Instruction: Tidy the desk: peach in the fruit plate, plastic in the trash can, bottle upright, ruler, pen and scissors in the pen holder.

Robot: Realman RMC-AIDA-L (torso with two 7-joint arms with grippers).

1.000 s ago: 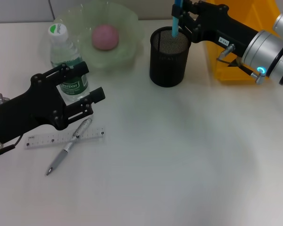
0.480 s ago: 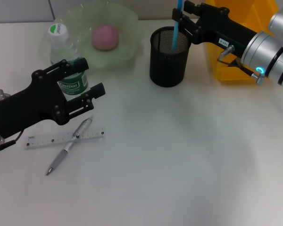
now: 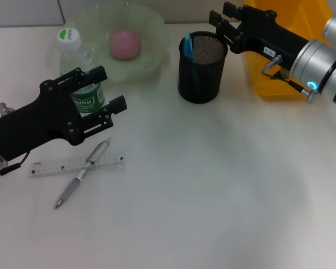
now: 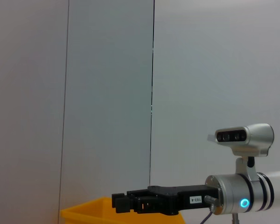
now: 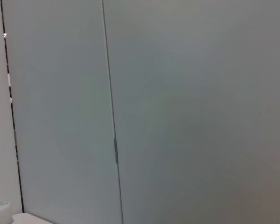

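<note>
White bench, right gripper (image 3: 219,23) jaws spread empty just above the pen holder (image 3: 201,67) holding blue scissors (image 3: 187,46), left gripper (image 3: 103,92) jaws open flanking the bottle (image 3: 81,78), might topple it.

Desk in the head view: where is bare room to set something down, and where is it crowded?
Bare: the desk in front of the pen holder and to the right of the ruler and pen. Crowded: the far left, where bottle, fruit plate and left pincer cluster.

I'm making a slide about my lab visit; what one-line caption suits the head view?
Right tool above black mesh pen holder holding blue-handled scissors; left tool by upright bottle.
</note>
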